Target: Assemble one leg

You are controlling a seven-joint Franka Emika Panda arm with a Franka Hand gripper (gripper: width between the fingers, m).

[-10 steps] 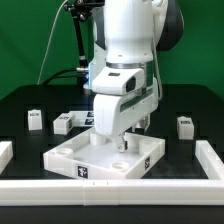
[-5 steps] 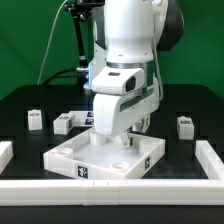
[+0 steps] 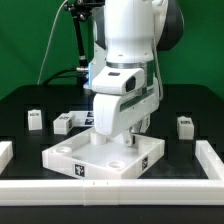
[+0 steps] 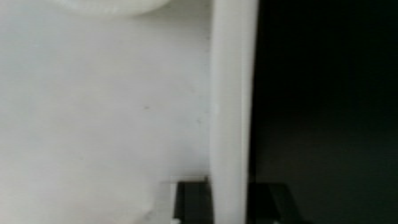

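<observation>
Your claw (image 3: pixel 124 143) is down low on the far side of the big white square piece (image 3: pixel 100 157), near the middle of the table (image 3: pixel 170 105). In the wrist view the claw (image 4: pixel 231 206) has a dark fingertip (image 4: pixel 192 206) on each side of a thin white edge of that piece. You can see no gap between the tips and the edge, so it looks pinched onto that edge.

Closest to you is a long white rail (image 3: pixel 120 192) that runs along the front of the table. Just behind it the big white square piece lies flat. It is right up by the rail, but you cannot tell if they touch. Its near face has a small black-and-white tag (image 3: pixel 82 172). You can see a round hole (image 3: pixel 122 163) in its top, close to the near edge. The wrist view shows the flat white top of this piece (image 4: pixel 107 110) beside the black table (image 4: pixel 329 100).

Farther back, the legs lie on the table, all apart from the claw. The left leg (image 3: pixel 35 119) is on the exterior view's left, well apart from the square piece. The second leg (image 3: pixel 63 123) lies between the left leg and the arm (image 3: pixel 125 60). The right leg (image 3: pixel 185 126) is alone on the exterior view's right. Each one is a small white block with a dark tag on its side.

The big white arm rises over the square piece and hides what is right behind it. Farthest back is a green wall (image 3: pixel 30 40).
</observation>
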